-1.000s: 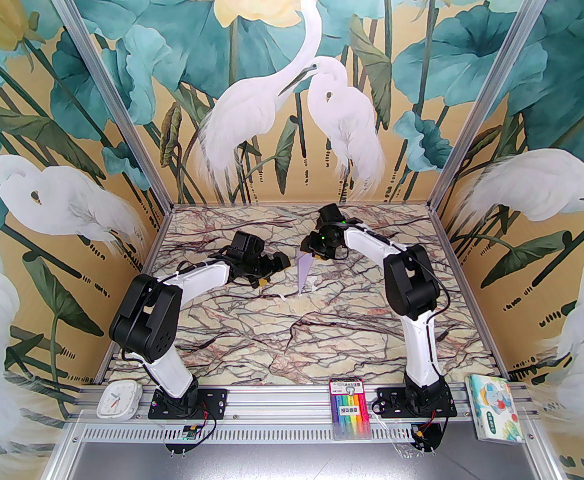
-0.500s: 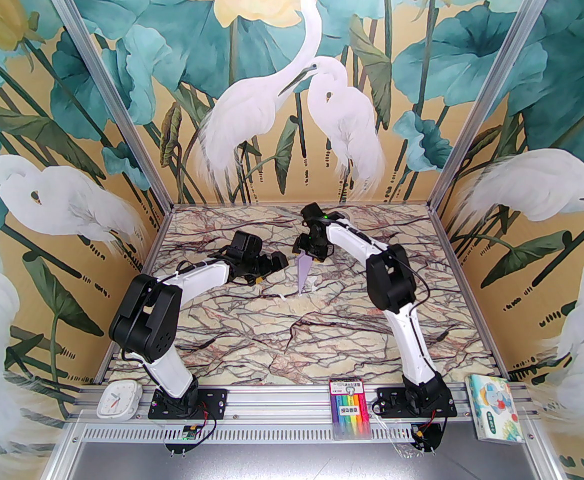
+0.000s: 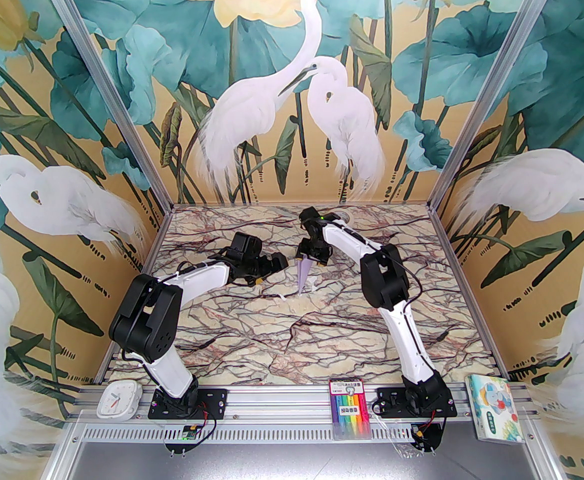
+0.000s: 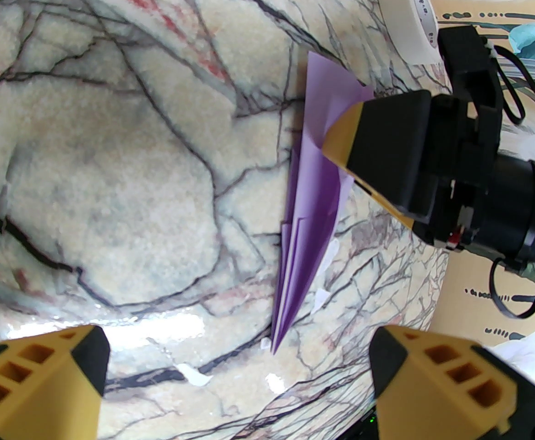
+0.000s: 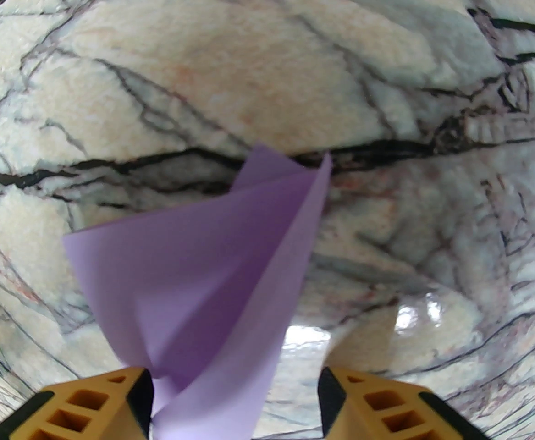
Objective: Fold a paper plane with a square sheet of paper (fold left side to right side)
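Top external view: where did the paper plane (image 3: 303,275) lie?
Mid-frame on the marbled tabletop (image 3: 271,328), nose toward the bottom edge.
And the grippers?
The left gripper (image 3: 274,263) stood wide open and empty, just left of it. The right gripper (image 5: 235,383) hung over the wide end, jaws apart, with paper beside one finger, perhaps touching.

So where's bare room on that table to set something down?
Bare: the wide near strip of table, between the paper plane and the front rail, and the far left corner. Crowded: the middle, where both jaws sit at the plane, with the tape roll behind.
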